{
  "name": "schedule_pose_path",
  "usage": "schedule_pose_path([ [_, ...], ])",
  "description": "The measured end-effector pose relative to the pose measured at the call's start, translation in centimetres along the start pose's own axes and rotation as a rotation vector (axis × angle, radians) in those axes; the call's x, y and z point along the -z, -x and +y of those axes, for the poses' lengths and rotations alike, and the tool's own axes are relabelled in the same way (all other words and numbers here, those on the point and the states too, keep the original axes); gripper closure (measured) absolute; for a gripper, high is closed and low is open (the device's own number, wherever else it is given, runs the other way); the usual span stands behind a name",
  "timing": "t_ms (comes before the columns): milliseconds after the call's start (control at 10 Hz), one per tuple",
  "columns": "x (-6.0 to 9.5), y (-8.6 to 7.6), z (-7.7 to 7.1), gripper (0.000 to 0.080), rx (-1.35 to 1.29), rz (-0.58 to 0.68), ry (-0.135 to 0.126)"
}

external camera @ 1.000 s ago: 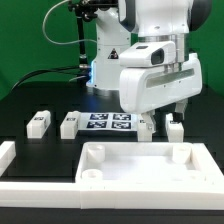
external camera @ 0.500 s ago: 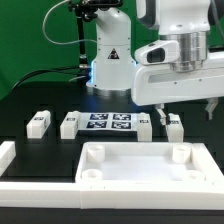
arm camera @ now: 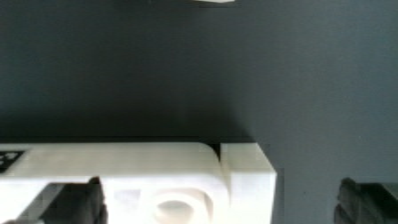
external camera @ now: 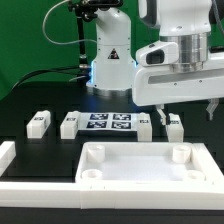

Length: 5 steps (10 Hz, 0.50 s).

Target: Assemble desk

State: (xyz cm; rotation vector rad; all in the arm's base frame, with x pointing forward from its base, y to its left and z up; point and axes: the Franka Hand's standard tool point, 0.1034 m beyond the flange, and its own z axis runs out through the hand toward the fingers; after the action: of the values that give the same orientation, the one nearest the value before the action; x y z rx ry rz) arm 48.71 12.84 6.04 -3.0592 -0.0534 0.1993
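Barely started tbh: desk top sits on the bench, all four legs loose beyond it, fingers wide apart, empty.

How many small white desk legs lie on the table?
4. The far-left leg and second leg lie on the exterior view's left of the marker board; the third leg and far-right leg on its right. The arm may hide more.

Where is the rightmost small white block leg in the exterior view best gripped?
Probably across the narrow width of the small white plastic block leg, from straight above: it lies flat on the black table, apart from its neighbour, narrower than the open jaws.
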Motion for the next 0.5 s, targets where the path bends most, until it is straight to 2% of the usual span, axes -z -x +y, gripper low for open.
schedule_pose_path([
  [200,-0.40,-0.25,-0.19,0.0150,-0.005,-0.126,0.004],
  [500,-0.54,0.28,-0.11,0.0150,0.000,-0.317,0.013],
])
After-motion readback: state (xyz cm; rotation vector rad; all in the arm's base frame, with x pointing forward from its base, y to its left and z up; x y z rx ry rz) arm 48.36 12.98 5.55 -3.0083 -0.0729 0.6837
